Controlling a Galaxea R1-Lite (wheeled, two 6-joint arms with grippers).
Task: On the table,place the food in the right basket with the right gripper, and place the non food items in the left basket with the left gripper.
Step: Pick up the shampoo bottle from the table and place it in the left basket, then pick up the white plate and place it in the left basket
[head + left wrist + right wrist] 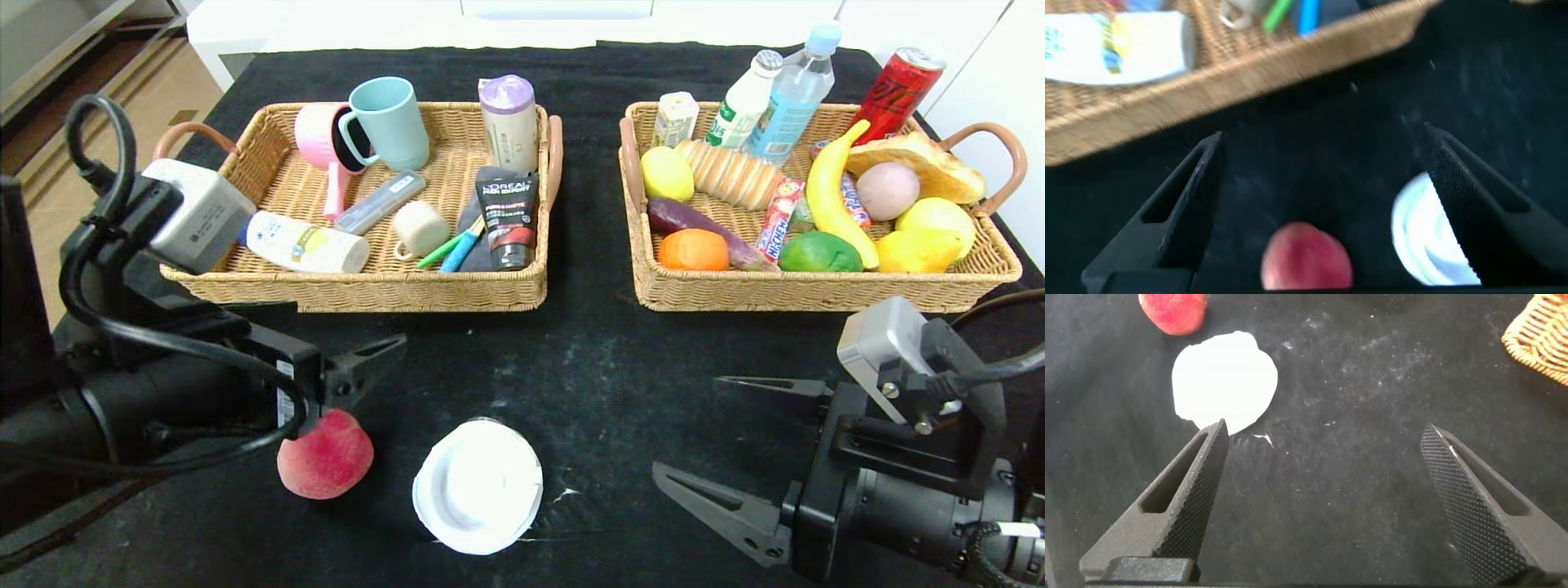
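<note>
The peach (325, 466) lay on the black counter (588, 367) in the lower left of the head view, and the white dish (478, 496) sat just right of it, low in the centre, the two near each other but apart. Those were the only task items not yet in a basket.

The peach looked round and soft-skinned, probably light; a gentle squeeze across its widest part would likely hold it without bruising. The dish looked thin, stiff and shallow, lying flat, so it would probably be slippery and hard to get under; pinching its raised rim at one edge seemed the best hold.

The left end effector (359, 367) hung just above and left of the peach, its jaws spread wide and grasping nothing; in the left wrist view the peach (1306, 260) showed between the open jaws, the dish (1422, 237) partly behind one jaw. The right end effector (718, 441) hovered at the lower right, jaws also spread wide and empty, with the dish (1225, 382) and peach (1173, 312) beyond them in its wrist view.

Farther back, the left basket (359, 286) held the white bottle (304, 243); the right basket (816, 290) held the eggplant (694, 222), orange (693, 250) and candy stick (777, 214).
</note>
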